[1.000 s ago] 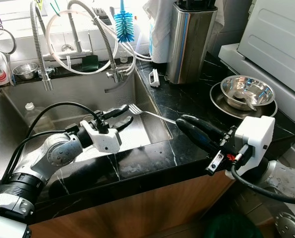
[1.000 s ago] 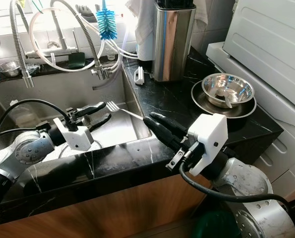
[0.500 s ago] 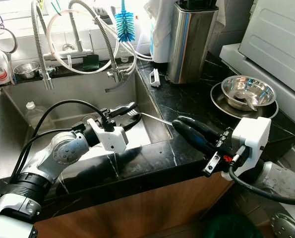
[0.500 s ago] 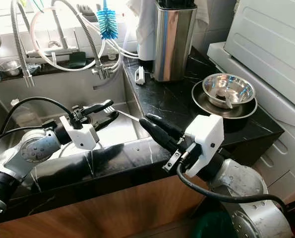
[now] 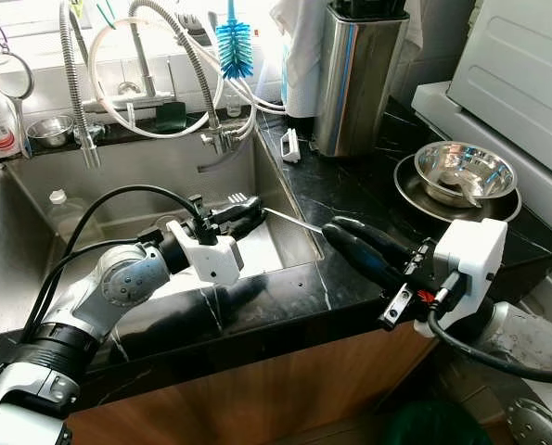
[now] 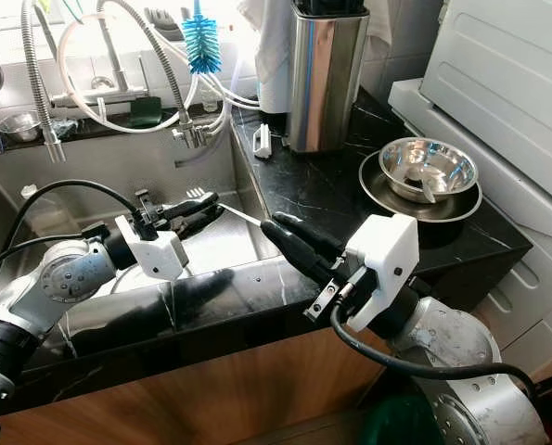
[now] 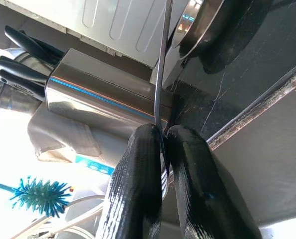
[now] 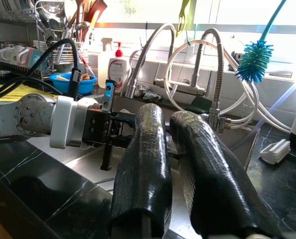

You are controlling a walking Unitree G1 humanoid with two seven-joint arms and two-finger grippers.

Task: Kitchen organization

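A silver fork spans the corner between the sink and the black counter, tines toward the sink. My left gripper reaches from over the basin and is shut on the fork just behind the tines. In the left wrist view the thin handle runs away from between the pressed fingers. My right gripper comes from the counter's front edge and is shut on the fork's handle end. Its two fingers lie close together in the right wrist view, pointing at the left wrist.
The steel sink holds a plastic bottle. Faucet hoses and a blue brush hang above it. On the counter stand a steel knife holder and a steel bowl on a plate. A white appliance is on the right.
My left gripper moved in toward the fork's tines with open fingers, then shut on them. The right gripper stayed almost where it was and held still.
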